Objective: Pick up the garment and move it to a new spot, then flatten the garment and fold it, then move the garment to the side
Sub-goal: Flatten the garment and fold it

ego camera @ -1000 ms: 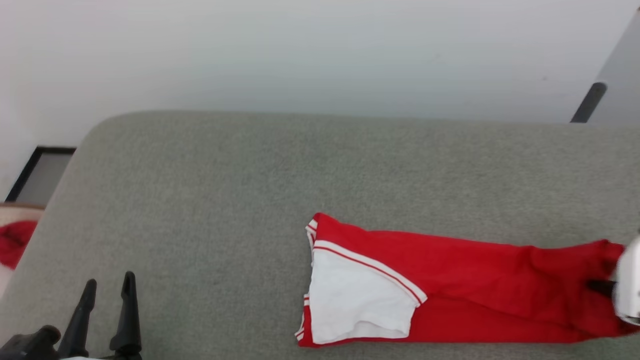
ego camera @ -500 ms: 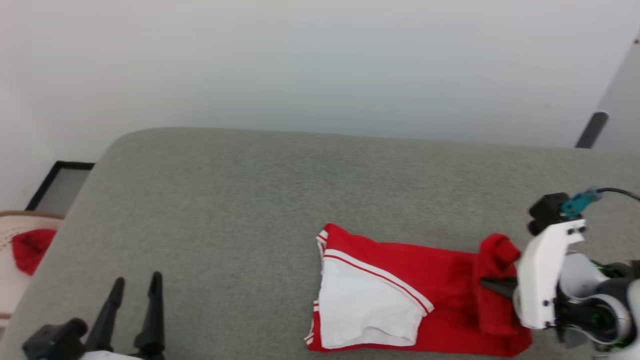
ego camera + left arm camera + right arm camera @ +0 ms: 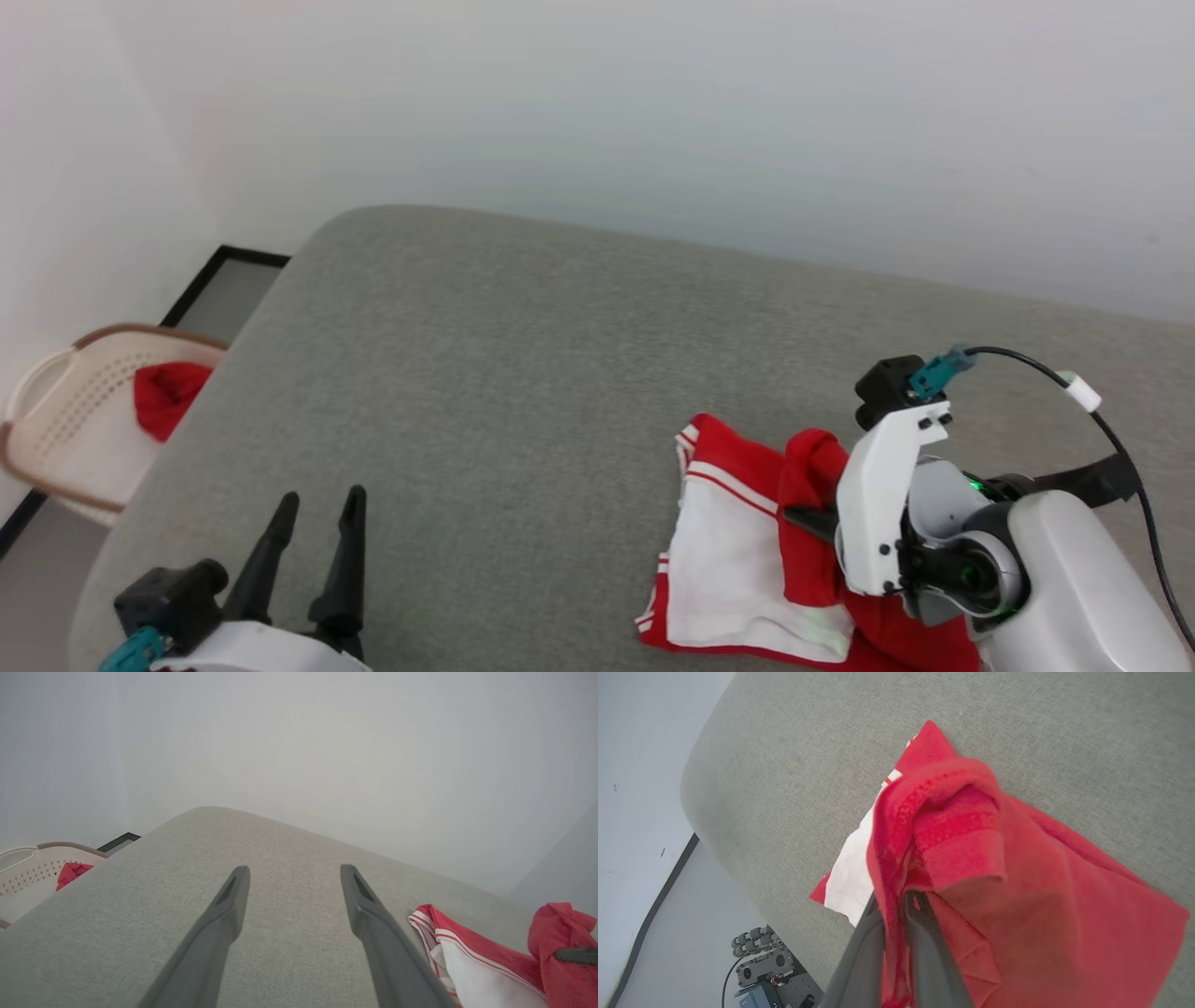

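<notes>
The garment [image 3: 728, 551] lies at the lower right of the head view on the grey table [image 3: 523, 373], near its front edge. The right pincer [image 3: 801, 516] is clamped on a bunched red end of it, lifted over the layer that lies flat. That looks like a fold in hand, the far end being carried across the white sleeve. The flat part's long axis runs left to right in the frame, and its striped trim points left. The held flap doubles back the same way (its own edge is too crumpled to read). The left pincer [image 3: 321, 499], fingers wide apart, waits at the lower left, well clear of the cloth, probably so it doesn't foul the fold.
</notes>
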Robot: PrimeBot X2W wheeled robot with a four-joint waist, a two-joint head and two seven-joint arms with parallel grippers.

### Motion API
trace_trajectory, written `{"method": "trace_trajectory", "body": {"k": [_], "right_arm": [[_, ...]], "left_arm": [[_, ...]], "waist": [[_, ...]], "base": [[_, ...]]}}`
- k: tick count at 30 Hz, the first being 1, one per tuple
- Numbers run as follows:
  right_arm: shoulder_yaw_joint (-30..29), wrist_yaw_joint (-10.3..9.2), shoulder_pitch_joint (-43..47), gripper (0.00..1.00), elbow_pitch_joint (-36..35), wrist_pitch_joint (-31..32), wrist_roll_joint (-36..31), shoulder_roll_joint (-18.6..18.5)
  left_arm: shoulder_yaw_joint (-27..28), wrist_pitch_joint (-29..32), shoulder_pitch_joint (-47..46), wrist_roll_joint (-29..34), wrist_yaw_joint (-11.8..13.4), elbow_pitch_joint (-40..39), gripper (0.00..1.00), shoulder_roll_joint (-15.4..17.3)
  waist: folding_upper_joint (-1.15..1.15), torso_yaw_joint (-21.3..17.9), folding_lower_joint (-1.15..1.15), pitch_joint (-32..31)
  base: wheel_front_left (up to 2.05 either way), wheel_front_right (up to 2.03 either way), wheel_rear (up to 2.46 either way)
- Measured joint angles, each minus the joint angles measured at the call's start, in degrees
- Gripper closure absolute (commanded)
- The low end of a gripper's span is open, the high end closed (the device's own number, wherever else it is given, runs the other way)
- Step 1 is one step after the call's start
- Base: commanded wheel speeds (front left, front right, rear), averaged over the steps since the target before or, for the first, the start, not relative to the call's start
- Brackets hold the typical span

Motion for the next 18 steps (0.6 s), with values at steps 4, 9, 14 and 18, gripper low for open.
{"method": "trace_trajectory", "body": {"k": [4, 9, 14, 18], "right_arm": [[1.44, 0.0, -1.9, 0.99, 4.66, -2.24, -0.78, 0.37], [2.99, 0.01, -4.03, 0.0, 9.14, -4.58, -0.51, 0.58], [4.86, 0.0, -5.78, 0.0, 10.87, -6.6, 1.21, 0.65], [5.83, 0.0, -6.43, 0.0, 10.89, -8.21, 3.69, 0.59]], "left_arm": [[-0.7, -0.09, -1.13, 0.0, -0.27, 1.26, 0.0, -0.4], [-0.84, -0.55, -1.86, -0.22, -0.44, 2.5, 0.0, -0.76], [0.09, -1.12, -1.54, -0.4, -0.41, 3.18, 0.0, -0.26], [0.77, -1.45, -0.64, -0.47, 0.01, 2.98, 0.0, 0.27]], "waist": [[0.0, 1.73, 0.0, 0.5], [0.0, 2.47, 0.0, 1.13], [0.0, 1.28, 0.0, 0.82], [0.0, -0.45, 0.0, 0.34]], "base": [[0.0, 0.0, 0.0], [0.0, 0.0, 0.0], [0.0, 0.0, 0.0], [0.0, 0.0, 0.0]]}}
